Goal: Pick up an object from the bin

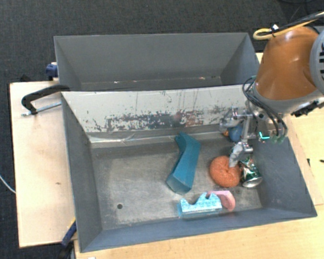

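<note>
My gripper (pixel 242 149) hangs low at the right side of the bin, just above and to the right of a rough orange ball (pixel 225 172). A small shiny dark object (pixel 250 178) lies right below the gripper, against the ball's right side. Whether the gripper touches either one I cannot tell. A teal curved block (pixel 184 162) lies left of the ball, near the middle of the bin floor.
A light blue brush with a pink end (pixel 207 203) lies along the front wall, below the ball. The arm with its orange cover comes in over the bin's right rim. The bin's right wall slopes close beside the gripper.
</note>
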Tool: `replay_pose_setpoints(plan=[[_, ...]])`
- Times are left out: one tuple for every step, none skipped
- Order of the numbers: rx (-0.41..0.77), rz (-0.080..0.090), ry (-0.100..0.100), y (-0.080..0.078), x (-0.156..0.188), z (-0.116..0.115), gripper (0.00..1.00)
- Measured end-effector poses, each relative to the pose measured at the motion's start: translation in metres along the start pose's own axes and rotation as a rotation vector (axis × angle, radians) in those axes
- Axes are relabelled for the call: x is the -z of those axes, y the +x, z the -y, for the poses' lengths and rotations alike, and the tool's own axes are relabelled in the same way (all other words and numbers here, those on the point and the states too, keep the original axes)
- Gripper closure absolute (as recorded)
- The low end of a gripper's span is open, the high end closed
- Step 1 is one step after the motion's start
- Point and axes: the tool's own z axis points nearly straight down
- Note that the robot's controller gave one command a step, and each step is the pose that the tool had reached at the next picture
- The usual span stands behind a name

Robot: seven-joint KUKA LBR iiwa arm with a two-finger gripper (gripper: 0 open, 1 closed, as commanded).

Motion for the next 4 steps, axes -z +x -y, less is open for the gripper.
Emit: replay_pose_setpoints(plan=[[0.001,0.008,0.001,-0.002,0.005,0.000,0.00],[-0.096,0.012,0.000,-0.010,-0.060,0.042,0.00],[-0.194,-0.003,-0.009,-0.020,-0.095,0.055,0.00],[-0.209,-0.025,-0.023,-0.028,-0.097,0.064,0.00]])
